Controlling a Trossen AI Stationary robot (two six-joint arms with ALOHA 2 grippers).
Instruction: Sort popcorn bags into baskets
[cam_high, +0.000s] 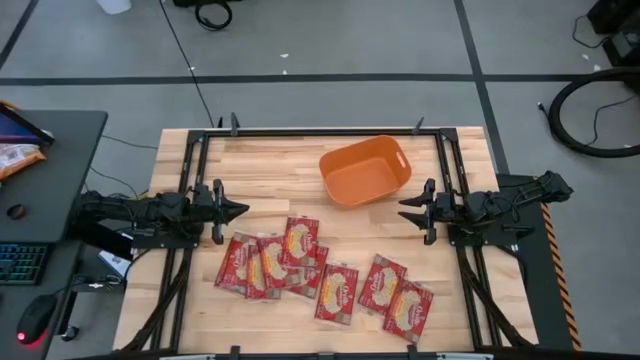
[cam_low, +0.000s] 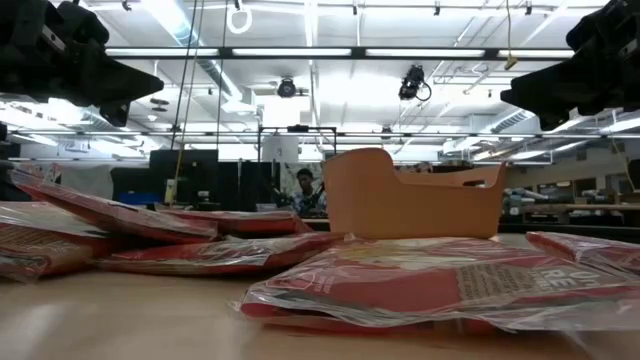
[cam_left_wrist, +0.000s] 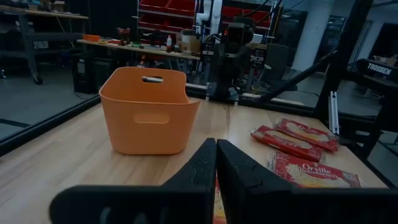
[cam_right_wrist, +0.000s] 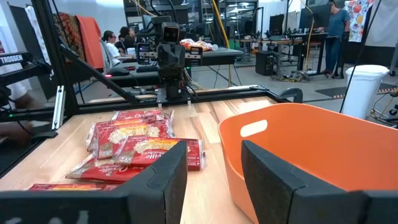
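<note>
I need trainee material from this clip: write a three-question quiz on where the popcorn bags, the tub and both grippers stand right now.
1. True or false: the orange tub already holds a popcorn bag.
2. Which gripper has its fingers apart: A) left gripper B) right gripper?
3. Fill in: the popcorn bags lie on the ____, between the two arms.

Key
1. False: the tub looks empty from above.
2. B: the right wrist view shows a gap between its fingers; the left pair is pressed together.
3. Table: none is lifted or gripped.

Two black jointed arms, matte wedge-shaped claw fingers (cam_right_wrist: 163, 186)
</note>
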